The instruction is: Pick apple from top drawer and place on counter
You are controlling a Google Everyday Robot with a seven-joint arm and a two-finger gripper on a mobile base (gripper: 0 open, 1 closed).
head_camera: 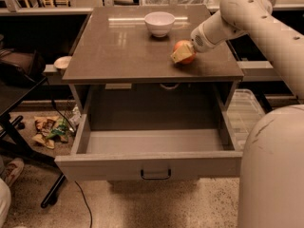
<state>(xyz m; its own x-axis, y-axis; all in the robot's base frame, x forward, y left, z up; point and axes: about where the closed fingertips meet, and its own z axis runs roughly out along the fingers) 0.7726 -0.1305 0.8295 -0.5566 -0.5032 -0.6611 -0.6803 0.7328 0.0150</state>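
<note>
One step seems left: drawing the gripper back. The gripper [186,51], just front-right of the white bowl [159,23], is opened wide at the apple [183,52], which sits on or barely above the desk [118,51]. The top drawer [152,163] hangs open below the bowl.

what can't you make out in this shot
Camera view:
- The gripper is at the apple over the right of the counter; the apple's underside hides whether it rests there.
- Top drawer: its front panel hides the nearest strip of its floor.
- Clear bin: partly covered by the robot's body.
- Floor litter: too blurred to identify.
</note>
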